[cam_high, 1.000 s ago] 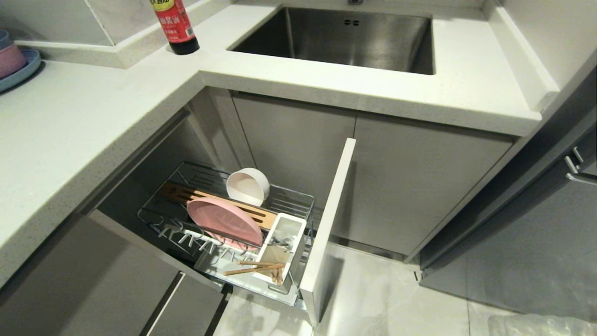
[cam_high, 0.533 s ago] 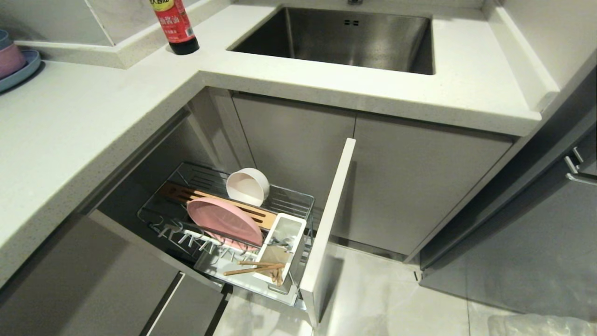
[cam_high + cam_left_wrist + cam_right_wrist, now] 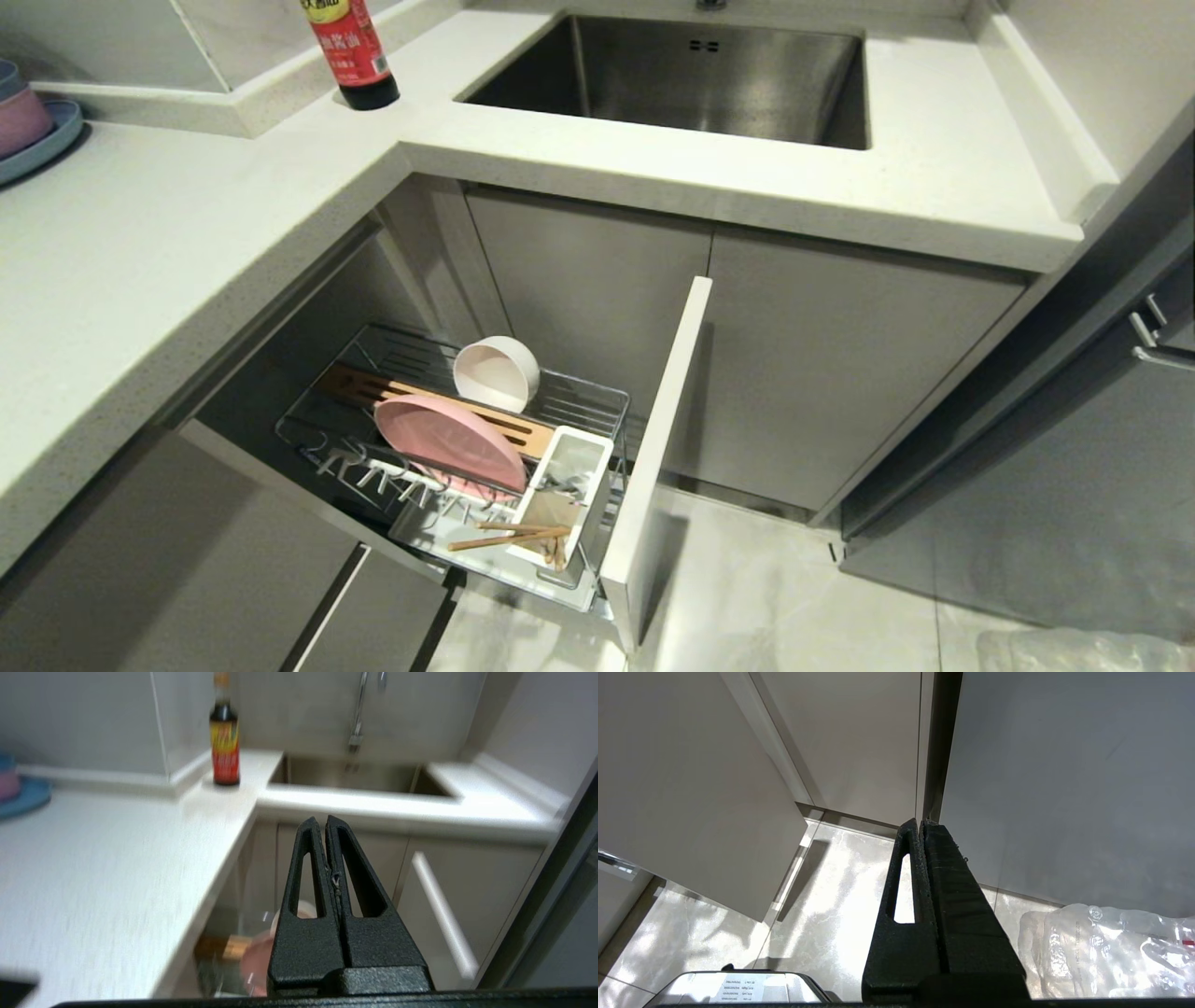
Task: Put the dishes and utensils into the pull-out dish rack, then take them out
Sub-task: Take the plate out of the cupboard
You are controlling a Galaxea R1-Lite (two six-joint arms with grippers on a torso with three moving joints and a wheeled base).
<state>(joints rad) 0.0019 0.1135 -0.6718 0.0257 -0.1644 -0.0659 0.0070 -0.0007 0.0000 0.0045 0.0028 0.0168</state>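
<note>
Plainly, the desk point(image 3: 168, 252) wraps the corner, with the sink point(image 3: 691, 84) set into it and a sauce bottle point(image 3: 350, 51) standing beside the basin. Below the desk, the rack point(image 3: 597, 406) is pulled out, its pale front panel standing edge-on toward the floor.

Inside, the pink plate point(image 3: 448, 443) stands tilted among the wire prongs, leaning toward the wooden board point(image 3: 373, 385). The bowl point(image 3: 497, 373) rests on its side just behind the plate, mouth facing outward. The white caddy point(image 3: 597, 457) sits against the front panel; the chopsticks point(image 3: 509, 537) lie across its near compartment, ends poking out over the rim. The spoon seems to sit in the caddy's far compartment, though I cannot make it out with certainty.

So loading looks complete, and unloading is likely next.

Neither arm shows in the head view. The left tool point(image 3: 325, 820) is up at desk height, facing the sink, its fingers pressed together and holding nothing. The right tool point(image 3: 920, 822) hangs over the floor by the cabinet doors, fingers likewise pressed together and empty.

Risks from here, as I judge them: the plate's lean means a grip low on its rim could tip it onto the bowl. The chopsticks are thin and loosely laid, so a nudge from a descending tool could roll them off the caddy into the wires. The left tool must also spread before reaching anything, or it will simply push the dishes.
</note>
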